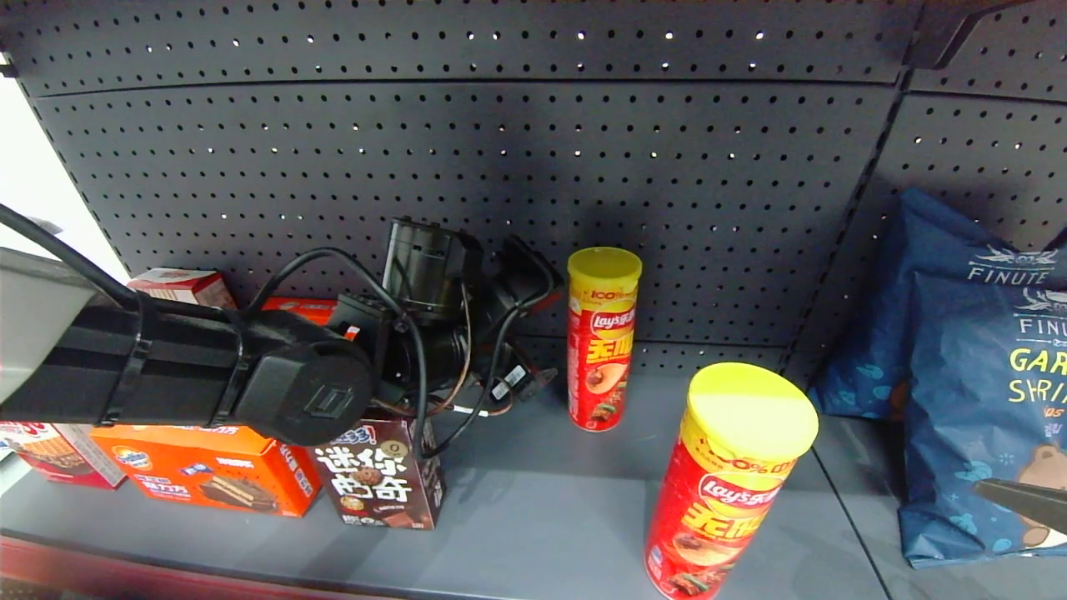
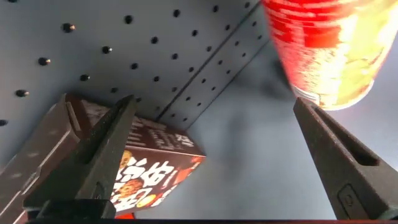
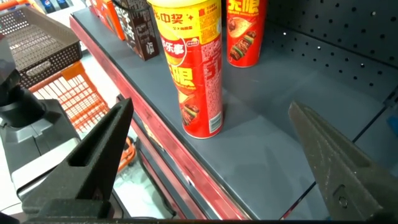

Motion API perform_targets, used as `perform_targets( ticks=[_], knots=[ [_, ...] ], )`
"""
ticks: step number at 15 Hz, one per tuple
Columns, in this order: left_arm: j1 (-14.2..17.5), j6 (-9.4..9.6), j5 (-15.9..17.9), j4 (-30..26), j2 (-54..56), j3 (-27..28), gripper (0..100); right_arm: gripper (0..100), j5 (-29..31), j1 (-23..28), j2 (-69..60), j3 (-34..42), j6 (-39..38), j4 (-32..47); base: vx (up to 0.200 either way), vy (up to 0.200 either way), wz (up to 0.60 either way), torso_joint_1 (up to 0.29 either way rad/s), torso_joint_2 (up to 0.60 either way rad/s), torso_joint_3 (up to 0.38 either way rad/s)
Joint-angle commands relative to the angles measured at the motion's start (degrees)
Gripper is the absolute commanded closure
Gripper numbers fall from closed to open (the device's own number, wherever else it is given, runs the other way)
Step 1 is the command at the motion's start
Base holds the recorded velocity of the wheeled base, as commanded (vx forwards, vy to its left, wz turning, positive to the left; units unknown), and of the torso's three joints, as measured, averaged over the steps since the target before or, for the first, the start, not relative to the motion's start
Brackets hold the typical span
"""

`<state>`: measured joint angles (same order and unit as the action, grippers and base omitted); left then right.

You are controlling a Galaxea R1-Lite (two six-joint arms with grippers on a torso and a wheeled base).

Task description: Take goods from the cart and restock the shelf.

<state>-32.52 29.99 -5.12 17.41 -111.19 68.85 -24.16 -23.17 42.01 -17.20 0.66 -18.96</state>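
Red, yellow-lidded: rear can (image 1: 603,337) and front can (image 1: 733,483) upright, well apart, on grey shelf (image 1: 533,500). Left wrist: left claw (image 2: 212,106) wide, empty, brown box (image 2: 155,174) and rear can ahead. Right wrist: right claw (image 3: 211,109) wide, empty, near front can

Red rear can (image 1: 602,350) and front can (image 1: 725,492), upright on shelf (image 1: 533,500)

Above the brown box (image 1: 379,483), the left arm (image 1: 192,375) is matte black, with a round cap (image 1: 313,402) embossed with a square mark. Black cables (image 1: 419,383), one perhaps white-tagged, loop beyond. The left gripper (image 2: 213,102) and right gripper (image 3: 211,106) have dark tapered wedge fingers.
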Motion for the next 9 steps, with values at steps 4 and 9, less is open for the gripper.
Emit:
perform_targets(
  ticks=[4, 9],
  knots=[
    [-0.5, -0.37, -0.6, 0.1, -1.3, 2.0, 0, 0, 0.0, 0.0, -0.2, 0.6, 0.0, 0.0, 0.000, 0.000, 0.00, 0.000, 0.00, 0.000],
    [-2.1, -0.46, -0.9, 0.1, -4.3, 4.5, 0, 0, 0.0, 0.0, -0.5, 0.6, 0.0, 0.1, 0.000, 0.000, 0.00, 0.000, 0.00, 0.000]
  ],
)
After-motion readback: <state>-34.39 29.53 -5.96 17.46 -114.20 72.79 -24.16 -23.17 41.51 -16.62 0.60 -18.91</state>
